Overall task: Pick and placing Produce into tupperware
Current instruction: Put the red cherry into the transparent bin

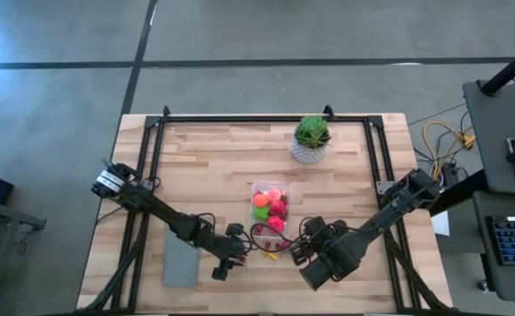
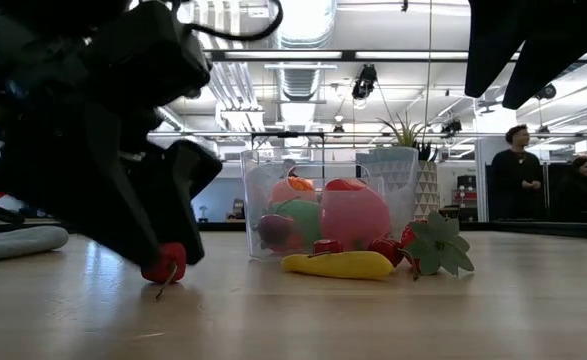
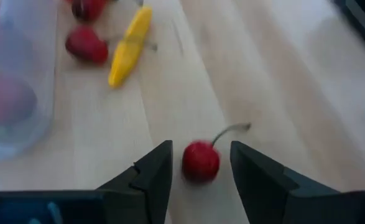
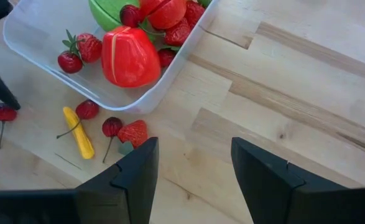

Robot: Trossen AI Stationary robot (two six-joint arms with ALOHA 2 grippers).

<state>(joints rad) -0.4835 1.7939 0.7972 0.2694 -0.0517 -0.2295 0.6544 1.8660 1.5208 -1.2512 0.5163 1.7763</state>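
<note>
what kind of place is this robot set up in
Probably an open-plan office or lab. The low view shows exposed ceiling ducts and a person standing far behind the wooden table; the high view shows a keyboard on a desk beside it.

On my feed there's a flat grey pad (image 1: 182,260) lying on the wooden table (image 1: 213,167) just beside the left gripper (image 1: 236,260), on its outer side. A spiky potted plant (image 1: 311,139) sits well beyond the right gripper (image 1: 299,254), near the far edge. Off-table past that one, there's a keyboard (image 1: 513,241). A person (image 2: 518,165) stands way back in the room.
</note>
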